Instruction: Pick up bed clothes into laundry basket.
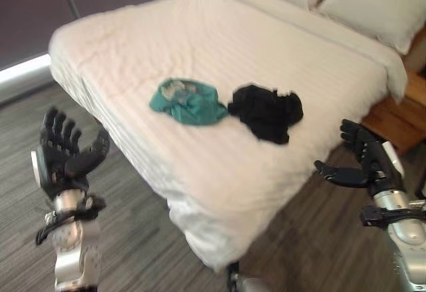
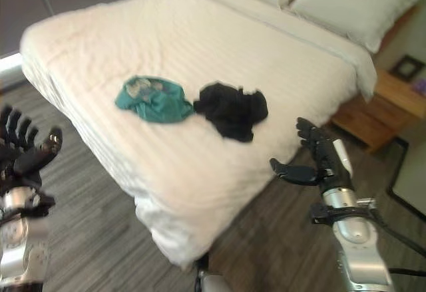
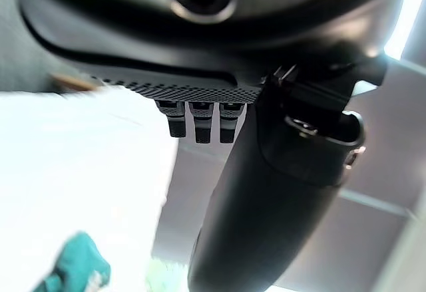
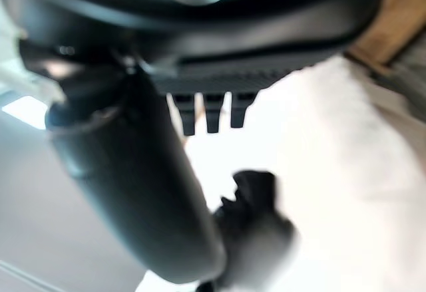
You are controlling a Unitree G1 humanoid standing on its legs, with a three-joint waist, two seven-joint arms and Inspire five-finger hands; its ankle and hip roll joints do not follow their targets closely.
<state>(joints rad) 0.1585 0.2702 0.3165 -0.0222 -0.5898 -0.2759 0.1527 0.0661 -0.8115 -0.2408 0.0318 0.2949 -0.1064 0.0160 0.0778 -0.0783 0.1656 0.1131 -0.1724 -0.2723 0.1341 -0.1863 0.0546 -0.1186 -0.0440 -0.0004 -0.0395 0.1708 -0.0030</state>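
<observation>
Two crumpled garments lie side by side on the white bed [image 1: 219, 52]: a teal one [image 1: 188, 100] to the left and a black one [image 1: 267, 112] to the right. The teal garment [image 3: 76, 271] also shows in the left wrist view, and the black garment [image 4: 256, 205] in the right wrist view. My left hand [image 1: 63, 152] is raised beside the bed's left edge, fingers straight, holding nothing. My right hand [image 1: 359, 159] hovers off the bed's right side, open and empty, thumb pointing toward the mattress.
Two white pillows [image 1: 373, 2] lie at the head of the bed. A wooden nightstand [image 1: 403, 112] stands to the bed's right, close behind my right hand. Grey wood-pattern floor [image 1: 133, 239] surrounds the bed's near corner.
</observation>
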